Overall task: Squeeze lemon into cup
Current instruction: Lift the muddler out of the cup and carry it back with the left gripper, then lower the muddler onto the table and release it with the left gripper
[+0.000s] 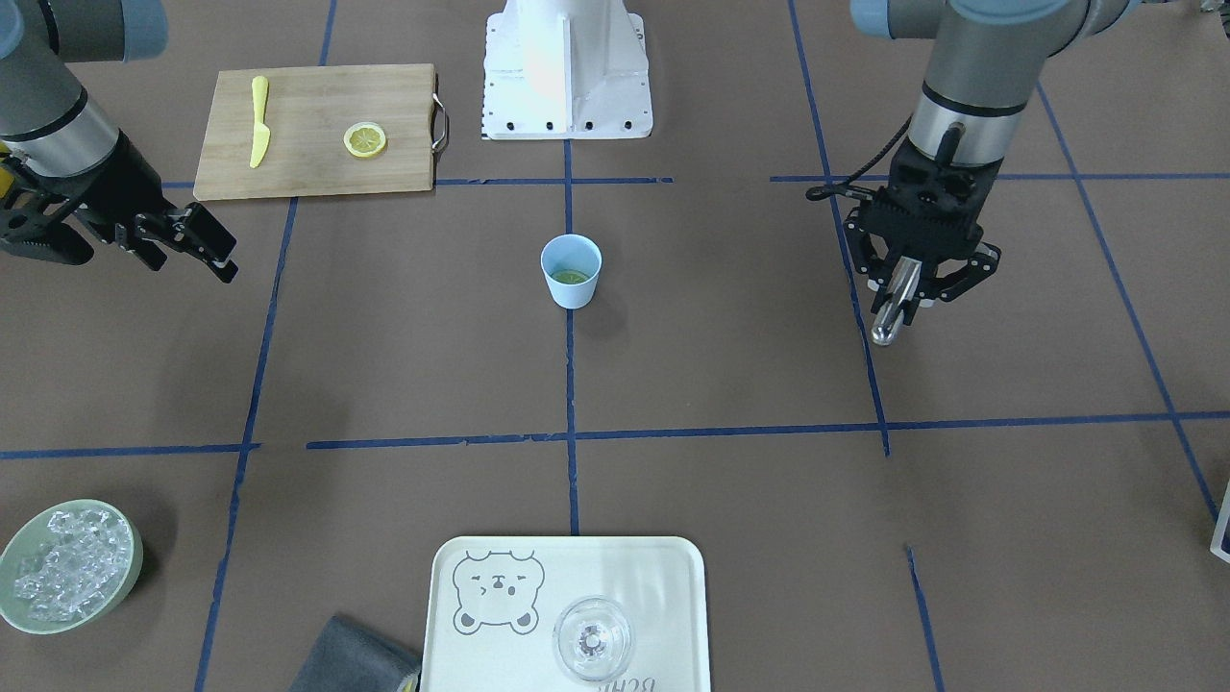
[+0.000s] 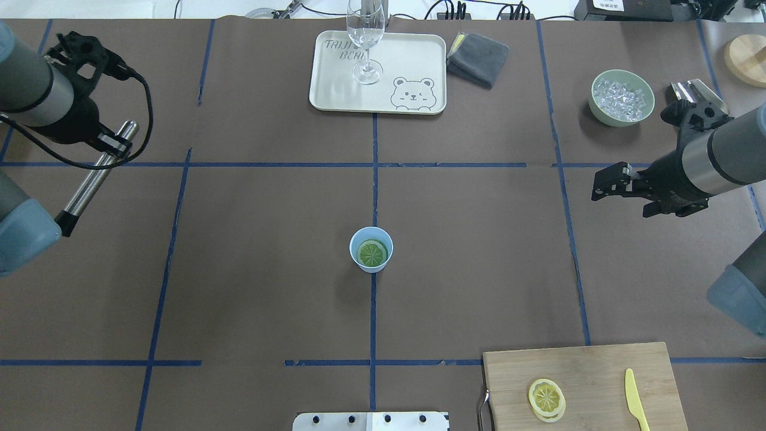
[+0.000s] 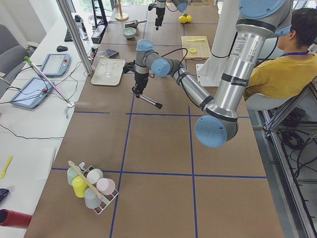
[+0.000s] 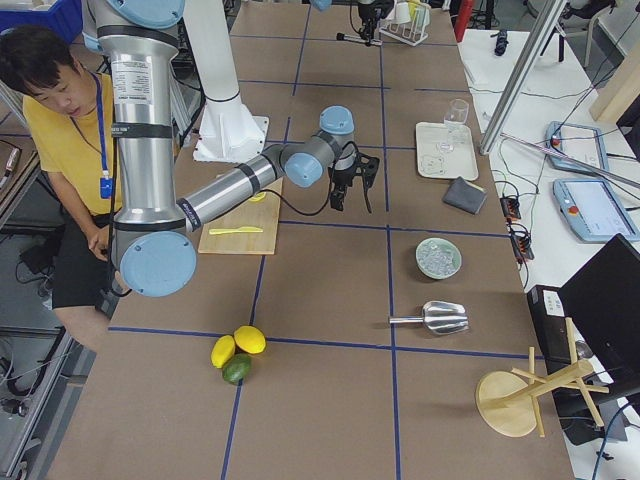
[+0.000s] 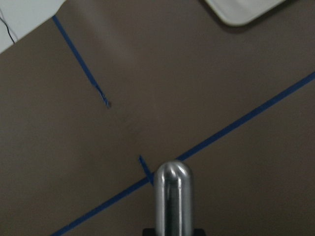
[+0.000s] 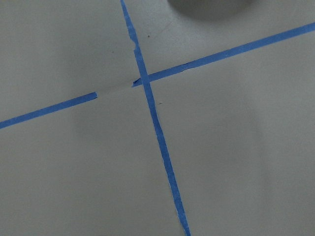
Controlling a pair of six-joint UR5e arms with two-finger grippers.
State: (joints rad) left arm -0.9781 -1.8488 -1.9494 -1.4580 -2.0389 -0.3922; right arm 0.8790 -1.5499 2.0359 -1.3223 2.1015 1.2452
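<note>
The light blue cup (image 2: 372, 269) stands at the table's centre, also in the front view (image 1: 574, 294). A greenish citrus slice (image 2: 371, 253) lies flat in its bottom. A yellow lemon slice (image 2: 546, 396) lies on the cutting board near the robot's right; a second rim seems to show under it. My left gripper (image 2: 109, 145) is shut on a metal rod (image 2: 90, 182), far left of the cup and above the table; the rod's tip shows in the left wrist view (image 5: 172, 191). My right gripper (image 2: 605, 181) is open and empty, far right of the cup.
A wooden cutting board (image 2: 598, 377) with a yellow plastic knife (image 2: 635, 407) lies at the near right. A tray (image 2: 413, 54) with a clear glass (image 2: 365, 42), a grey cloth (image 2: 479, 57), a green bowl (image 2: 595, 96) of ice and a metal scoop (image 2: 694, 90) stand along the far side.
</note>
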